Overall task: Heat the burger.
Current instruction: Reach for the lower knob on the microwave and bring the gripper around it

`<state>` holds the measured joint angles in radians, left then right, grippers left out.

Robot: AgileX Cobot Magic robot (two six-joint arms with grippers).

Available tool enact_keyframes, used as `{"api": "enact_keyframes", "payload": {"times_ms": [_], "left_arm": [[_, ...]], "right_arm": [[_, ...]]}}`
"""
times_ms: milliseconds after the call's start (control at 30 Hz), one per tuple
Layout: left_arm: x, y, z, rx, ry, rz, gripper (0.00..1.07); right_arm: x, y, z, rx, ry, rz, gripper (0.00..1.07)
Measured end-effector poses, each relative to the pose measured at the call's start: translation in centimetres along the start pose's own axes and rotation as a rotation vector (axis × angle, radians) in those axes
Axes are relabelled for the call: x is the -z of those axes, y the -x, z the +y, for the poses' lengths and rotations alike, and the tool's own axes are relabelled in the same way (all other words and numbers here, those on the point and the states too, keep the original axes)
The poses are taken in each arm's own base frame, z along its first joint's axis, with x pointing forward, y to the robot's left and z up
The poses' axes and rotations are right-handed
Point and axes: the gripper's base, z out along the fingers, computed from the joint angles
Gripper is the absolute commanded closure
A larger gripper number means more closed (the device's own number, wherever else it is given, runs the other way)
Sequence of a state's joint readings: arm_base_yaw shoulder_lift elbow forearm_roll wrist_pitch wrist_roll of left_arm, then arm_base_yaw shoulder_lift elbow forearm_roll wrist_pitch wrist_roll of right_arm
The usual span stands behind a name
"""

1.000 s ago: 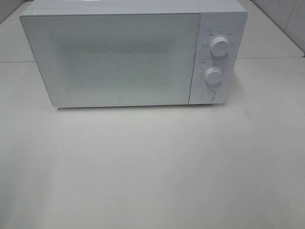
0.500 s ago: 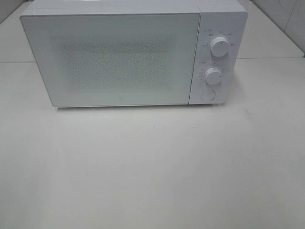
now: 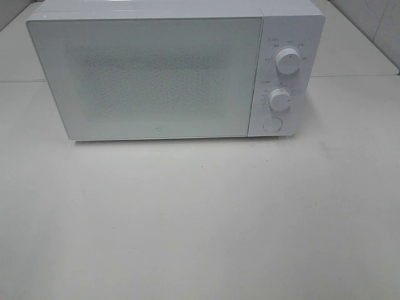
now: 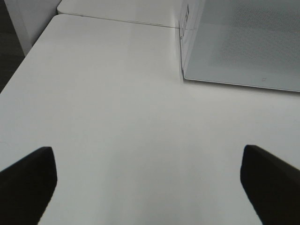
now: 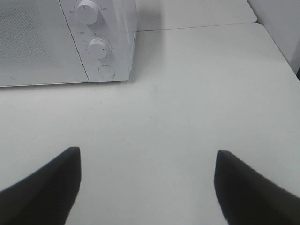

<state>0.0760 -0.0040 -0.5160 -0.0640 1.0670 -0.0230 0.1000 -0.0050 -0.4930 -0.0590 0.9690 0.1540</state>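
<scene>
Fingers [image 4: 28,183] of left gripper [image 4: 146,152] and right gripper [image 5: 147,153] spread wide facing microwave [image 3: 156,75].

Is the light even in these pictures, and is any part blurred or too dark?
Exterior high view: soft, even light; the microwave casts only a thin shadow on the table, and its dotted door hides the inside. Left wrist view: the left claw shows as dark, blurred shapes. Right wrist view: the right claw likewise.

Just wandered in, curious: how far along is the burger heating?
Done: unclear; the white box-shaped microwave is shut and no burger shows. In hand: nothing; left fingers and right fingers are spread, empty. Left: probably everything, unless the burger sits hidden behind the frosted door.
</scene>
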Motion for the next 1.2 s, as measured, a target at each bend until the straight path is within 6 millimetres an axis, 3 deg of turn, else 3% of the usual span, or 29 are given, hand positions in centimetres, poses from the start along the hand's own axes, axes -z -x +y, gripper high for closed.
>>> {"api": "enact_keyframes", "payload": {"times_ms": [967, 1200], "left_arm": [[0.0, 0.0, 0.1, 0.011, 0.007, 0.000, 0.06], [0.0, 0.0, 0.1, 0.011, 0.007, 0.000, 0.06]], "right_arm": [[0.0, 0.0, 0.1, -0.008, 0.012, 0.001, 0.32], [0.1, 1.5, 0.0, 0.015, -0.005, -0.094, 0.32]]}}
